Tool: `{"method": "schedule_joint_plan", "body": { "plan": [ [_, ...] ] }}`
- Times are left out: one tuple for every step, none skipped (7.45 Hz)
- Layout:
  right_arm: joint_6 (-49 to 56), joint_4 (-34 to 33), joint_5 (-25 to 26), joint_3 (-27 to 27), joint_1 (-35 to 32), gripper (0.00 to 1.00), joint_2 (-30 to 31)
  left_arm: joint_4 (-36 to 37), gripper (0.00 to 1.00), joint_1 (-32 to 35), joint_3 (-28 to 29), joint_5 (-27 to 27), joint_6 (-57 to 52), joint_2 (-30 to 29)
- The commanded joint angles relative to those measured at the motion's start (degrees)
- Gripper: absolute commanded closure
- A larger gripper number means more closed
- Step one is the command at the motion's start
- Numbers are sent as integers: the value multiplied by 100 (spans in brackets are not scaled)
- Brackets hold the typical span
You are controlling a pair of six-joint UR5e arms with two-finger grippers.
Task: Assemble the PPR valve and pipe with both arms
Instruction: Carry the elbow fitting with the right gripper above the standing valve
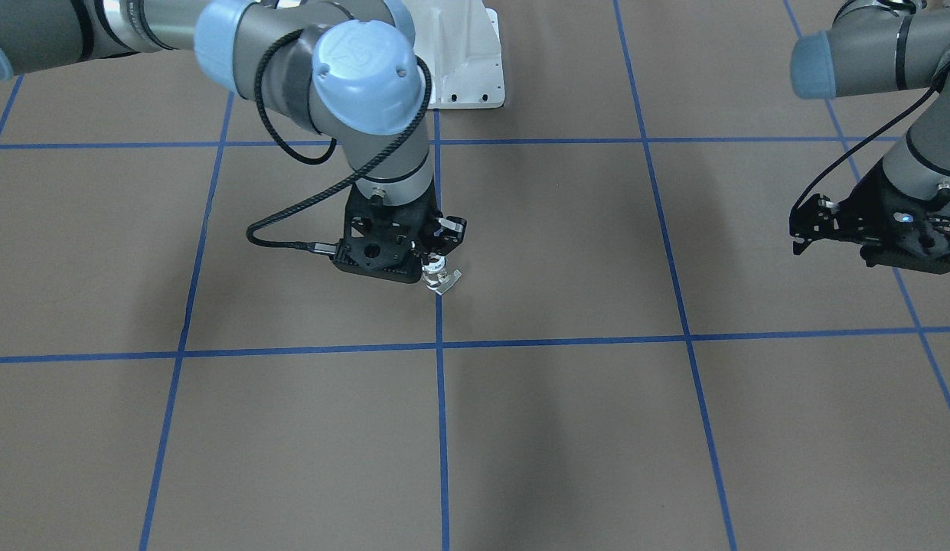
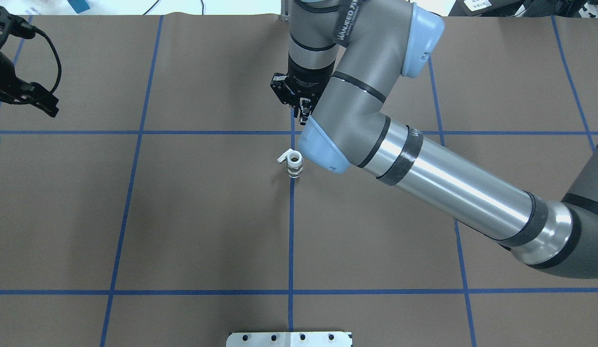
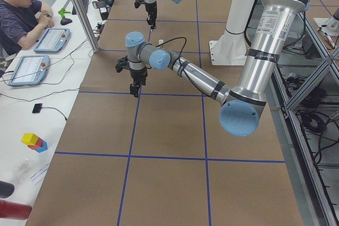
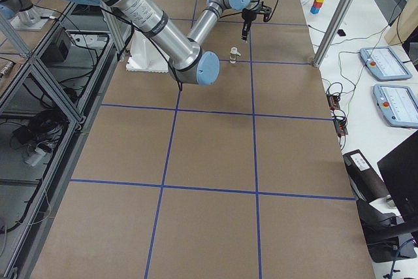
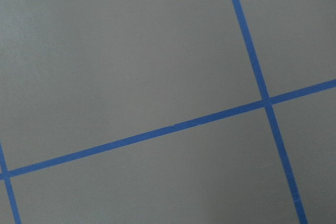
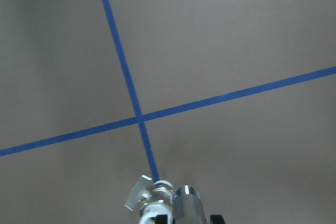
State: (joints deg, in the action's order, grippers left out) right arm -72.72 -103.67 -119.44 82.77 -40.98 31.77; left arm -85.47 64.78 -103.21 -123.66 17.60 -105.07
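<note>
Joining looks not yet done: the PPR valve (image 2: 294, 165) stands upright on the tabletop (image 2: 183, 217), the right pincer (image 1: 435, 256) hovers near it, seemingly pinching the pipe (image 6: 186, 200), and the left pincer (image 2: 46, 102) hangs well apart, its spread impossible to tell

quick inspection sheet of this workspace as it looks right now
surface: brown table with blue tape grid
job's things: PPR valve upright on a tape line; pipe cannot be told apart from the valve's chrome
clutter: nothing seen
grippers: right gripper hangs near the valve; left gripper far off at the table's side; right closed on something, open or shut unclear for the left
cables: black cable loops at the right wrist, another at the left
surroundings: white pedestal; operator at a side desk with tablets
</note>
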Motion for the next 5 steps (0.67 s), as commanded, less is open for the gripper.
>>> {"method": "schedule_joint_plan", "body": {
  "plan": [
    [3, -40, 44, -164, 134, 100, -119, -312, 0, 0, 256, 0, 7, 12],
    [3, -40, 44, -173, 204, 100, -75, -312, 0, 0, 257, 0, 7, 12],
    [12, -22, 26, -164, 257, 100, 4, -312, 0, -9, 248, 0, 16, 4],
    [3, -22, 9, -164, 310, 100, 13, -312, 0, -9, 248, 0, 25, 4],
    [3, -22, 9, -164, 336, 100, 22, -312, 0, -9, 240, 0, 25, 4]
  ]
}}
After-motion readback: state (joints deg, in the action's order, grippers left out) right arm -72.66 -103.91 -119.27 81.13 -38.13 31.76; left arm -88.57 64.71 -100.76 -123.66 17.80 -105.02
